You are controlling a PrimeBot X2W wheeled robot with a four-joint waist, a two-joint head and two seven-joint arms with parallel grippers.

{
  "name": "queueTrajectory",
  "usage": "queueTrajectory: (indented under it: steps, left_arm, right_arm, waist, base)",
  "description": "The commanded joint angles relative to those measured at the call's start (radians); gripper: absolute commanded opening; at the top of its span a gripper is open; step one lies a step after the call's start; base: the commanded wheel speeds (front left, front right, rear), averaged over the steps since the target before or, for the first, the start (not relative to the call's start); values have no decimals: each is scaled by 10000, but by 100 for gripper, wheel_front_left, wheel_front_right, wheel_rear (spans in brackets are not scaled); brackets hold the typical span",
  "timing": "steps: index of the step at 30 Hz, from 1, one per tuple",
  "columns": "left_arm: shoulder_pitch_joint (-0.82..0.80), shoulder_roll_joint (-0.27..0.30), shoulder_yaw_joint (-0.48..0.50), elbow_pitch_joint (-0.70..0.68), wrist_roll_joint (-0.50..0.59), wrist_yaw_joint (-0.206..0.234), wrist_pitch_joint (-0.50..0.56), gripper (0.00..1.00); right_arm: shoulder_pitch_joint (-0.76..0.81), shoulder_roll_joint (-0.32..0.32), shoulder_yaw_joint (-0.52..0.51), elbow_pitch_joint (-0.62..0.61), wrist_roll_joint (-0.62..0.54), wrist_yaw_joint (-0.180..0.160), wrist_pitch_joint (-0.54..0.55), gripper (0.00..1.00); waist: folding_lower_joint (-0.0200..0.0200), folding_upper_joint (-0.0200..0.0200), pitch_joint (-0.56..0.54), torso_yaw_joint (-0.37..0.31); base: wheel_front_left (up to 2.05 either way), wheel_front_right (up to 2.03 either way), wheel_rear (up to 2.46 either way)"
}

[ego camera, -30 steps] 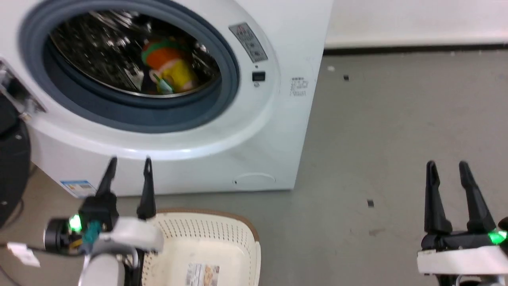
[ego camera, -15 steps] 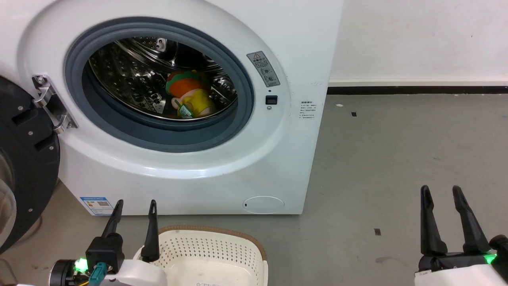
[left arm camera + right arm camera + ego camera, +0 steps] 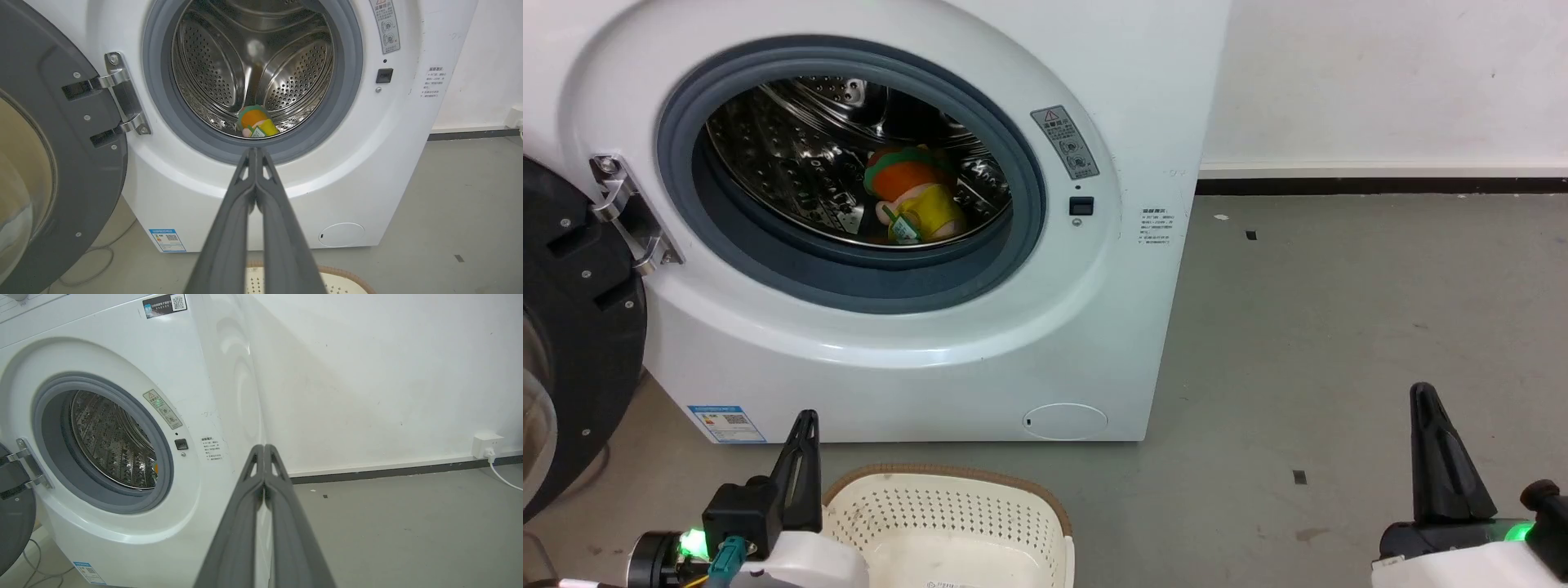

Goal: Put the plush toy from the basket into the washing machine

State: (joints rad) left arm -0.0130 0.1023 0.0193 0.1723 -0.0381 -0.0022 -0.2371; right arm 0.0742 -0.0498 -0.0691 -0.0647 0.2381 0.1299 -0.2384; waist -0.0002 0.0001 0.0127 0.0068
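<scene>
The plush toy lies inside the washing machine, low in the perforated steel drum. Its orange rounded top is uppermost, the yellow body is below it, and a small green tag hangs at the front. It sits behind the grey gasket. The machine's black-rimmed door stands swung open to the left on its metal hinge.

The cream perforated basket stands on the grey floor, near the front of the machine's base.

The left gripper sits low at the head view's lower left, in front of the machine's base and just beside the left end of the basket. Its jaws are pressed together with nothing between them, and they slant up and forward. In the left wrist view the joined tips line up just under the porthole's lower edge, with the toy right above them in that view but well apart from them. A green light glows near the wrist.

The right gripper is held at the lower right over bare floor, well apart from both the machine and the basket. Its jaws are likewise together and empty, pointing up and forward. In the right wrist view their tips point at the machine's right side, where it stands against the white wall.
</scene>
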Motion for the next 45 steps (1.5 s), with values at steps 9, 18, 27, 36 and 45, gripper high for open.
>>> queueTrajectory:
  steps: [9,18,27,36,45]
  left_arm:
    - [20,-78,-11,-202,56,3,214,0]
    - [30,-116,-26,-331,84,5,398,0]
    - [39,-154,-42,-461,112,7,582,0]
    - [48,-191,-57,-590,139,8,765,0]
    - [58,-229,-73,-720,167,10,949,0]
  right_arm:
    - [-113,-1,69,92,-298,1,215,0]
    - [-166,-1,122,139,-475,2,399,0]
    - [-220,-1,175,186,-653,2,584,0]
    - [-273,-2,228,234,-830,3,769,0]
    - [-327,-2,281,281,-1008,4,954,0]
  waist:
    - [2,-1,-11,-6]
    - [2,-1,-21,-11]
    - [2,-1,-31,-16]
    - [2,-1,-41,-22]
    - [2,-1,-51,-27]
  base:
    - [0,0,0]
    - [0,0,0]
    - [0,0,0]
    - [0,0,0]
    - [0,0,0]
